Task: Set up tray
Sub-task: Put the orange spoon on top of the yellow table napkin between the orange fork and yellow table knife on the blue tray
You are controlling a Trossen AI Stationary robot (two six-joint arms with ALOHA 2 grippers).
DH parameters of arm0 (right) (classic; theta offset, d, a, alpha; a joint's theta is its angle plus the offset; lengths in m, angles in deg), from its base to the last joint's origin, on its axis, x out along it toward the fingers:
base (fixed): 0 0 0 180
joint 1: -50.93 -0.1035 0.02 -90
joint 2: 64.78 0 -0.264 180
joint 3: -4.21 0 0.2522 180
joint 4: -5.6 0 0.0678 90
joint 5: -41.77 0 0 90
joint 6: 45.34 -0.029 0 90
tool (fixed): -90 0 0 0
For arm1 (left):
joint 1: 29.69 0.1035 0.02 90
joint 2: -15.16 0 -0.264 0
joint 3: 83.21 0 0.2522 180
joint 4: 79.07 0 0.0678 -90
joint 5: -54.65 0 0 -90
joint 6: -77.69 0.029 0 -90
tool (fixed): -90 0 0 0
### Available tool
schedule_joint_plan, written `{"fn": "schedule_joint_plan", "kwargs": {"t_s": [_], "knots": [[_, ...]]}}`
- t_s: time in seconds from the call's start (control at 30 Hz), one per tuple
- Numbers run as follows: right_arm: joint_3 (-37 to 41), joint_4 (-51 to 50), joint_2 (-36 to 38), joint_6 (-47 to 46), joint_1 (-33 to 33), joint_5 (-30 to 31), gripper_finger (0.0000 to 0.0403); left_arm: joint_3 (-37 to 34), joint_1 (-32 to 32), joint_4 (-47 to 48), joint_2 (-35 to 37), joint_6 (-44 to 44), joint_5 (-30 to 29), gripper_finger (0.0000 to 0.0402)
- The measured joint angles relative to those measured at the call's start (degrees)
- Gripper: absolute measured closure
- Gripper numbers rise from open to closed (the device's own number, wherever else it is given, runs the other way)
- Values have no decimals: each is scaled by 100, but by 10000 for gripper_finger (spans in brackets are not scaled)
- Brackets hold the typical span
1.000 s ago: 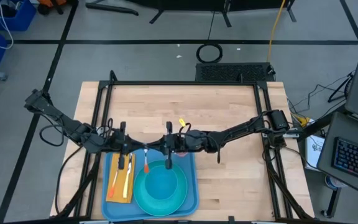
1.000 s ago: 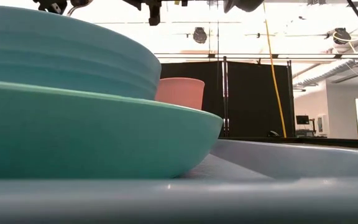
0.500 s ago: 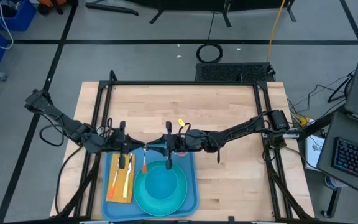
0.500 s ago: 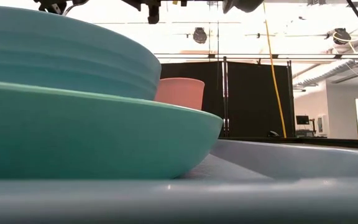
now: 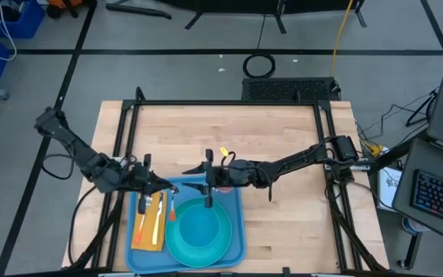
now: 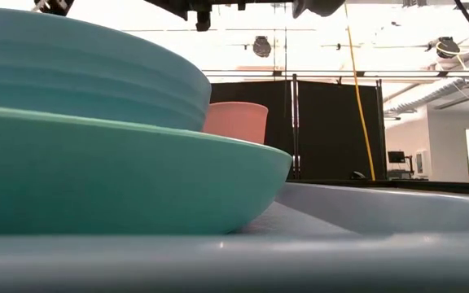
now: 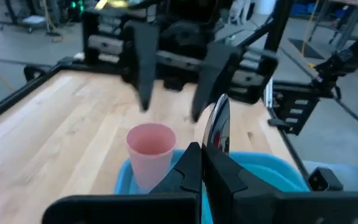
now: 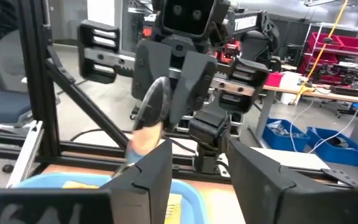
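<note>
Risk: the left tool (image 5: 162, 187), clenched on a metal spoon (image 7: 219, 124) over the far edge of the large light-blue rectangular plastic tray (image 5: 238, 223), could drop it outside the tray or clip the pink plastic cup (image 7: 150, 147) there. The right tool (image 5: 208, 183) hangs released just beside it, so the two may collide. The tray sits at the wooden worktop's (image 5: 283, 146) near edge and holds a round teal plate (image 5: 177, 245) with a blue bowl (image 5: 200, 229) in it, plus a yellow napkin (image 5: 154, 229) on its left side.

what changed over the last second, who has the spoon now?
The right gripper opened and let go of the spoon. The left gripper, shut on it, drew back toward its own side, carrying it over the tray. The plate, bowl and pink cup stayed put.
</note>
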Motion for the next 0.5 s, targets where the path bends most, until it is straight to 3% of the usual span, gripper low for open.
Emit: {"fn": "schedule_joint_plan", "kwargs": {"t_s": [0.5], "knots": [[0,-335,11,65,-16,-24,250,-1,-407,2081,274,-2778,-175,399]]}}
